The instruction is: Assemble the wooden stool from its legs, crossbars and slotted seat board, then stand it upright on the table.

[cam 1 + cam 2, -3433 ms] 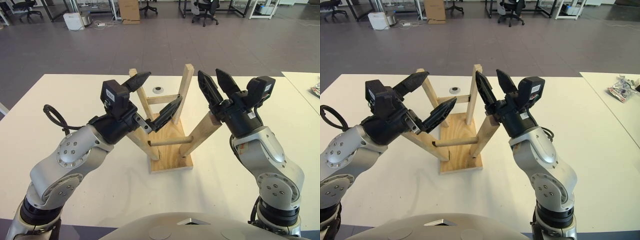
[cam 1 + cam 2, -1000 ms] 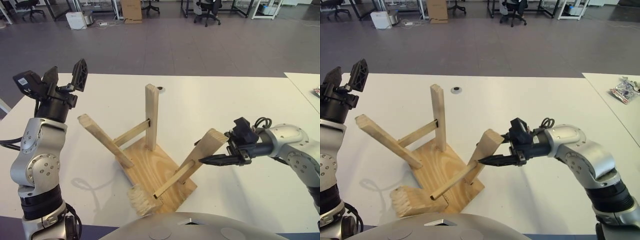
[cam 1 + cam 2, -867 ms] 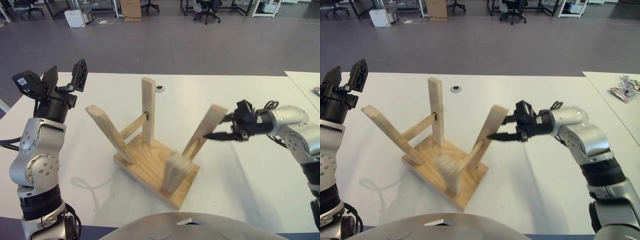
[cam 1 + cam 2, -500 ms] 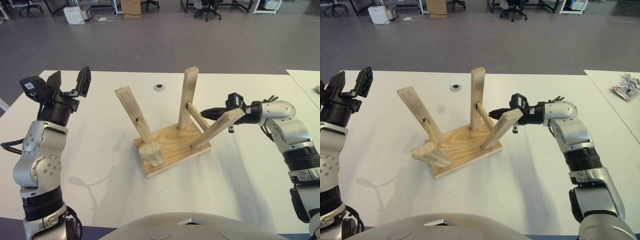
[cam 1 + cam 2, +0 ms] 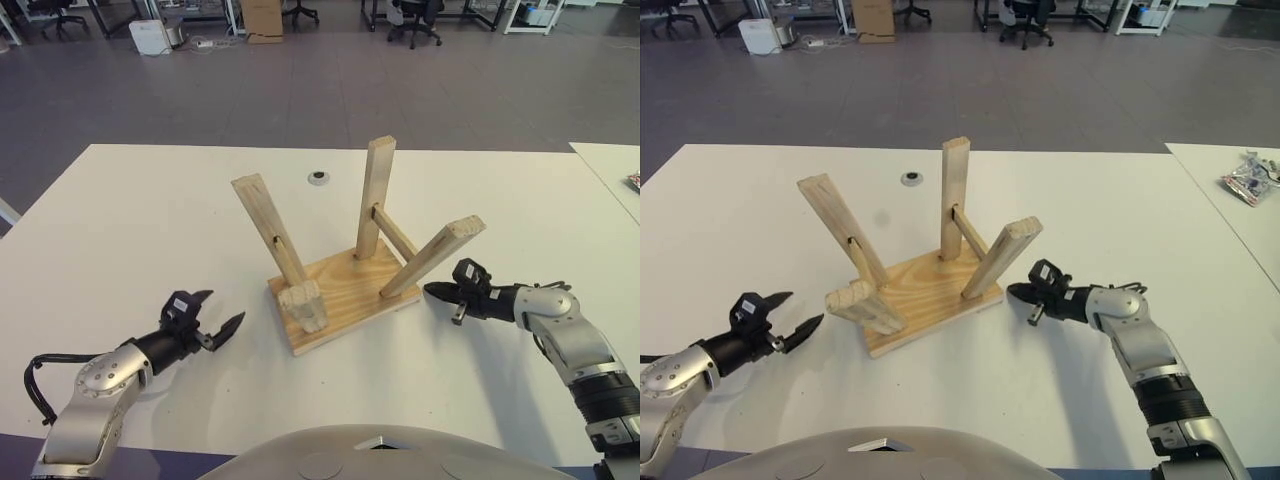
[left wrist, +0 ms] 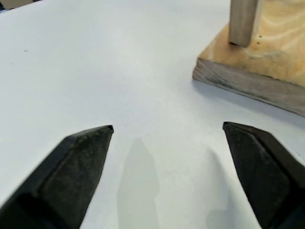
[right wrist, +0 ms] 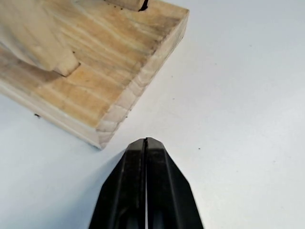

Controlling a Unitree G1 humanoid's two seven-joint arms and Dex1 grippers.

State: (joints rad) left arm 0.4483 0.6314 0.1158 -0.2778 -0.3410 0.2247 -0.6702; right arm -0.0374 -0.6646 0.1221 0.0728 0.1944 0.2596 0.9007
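Shut, empty right claw (image 5: 432, 291) lay just right of the inverted stool (image 5: 345, 295); open, empty left claw (image 5: 226, 305) stood farther off, lower left.

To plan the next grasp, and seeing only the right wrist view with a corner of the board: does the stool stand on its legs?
Observer: No. The stool rests upside down on its seat board, legs pointing up.
Operator: Where is the left gripper?
Observer: The left gripper is open, low over the table, at the robot's left of the board and apart from it.
Operator: Is any crossbar fitted?
Observer: Yes, one crossbar joins the far leg and the right leg.
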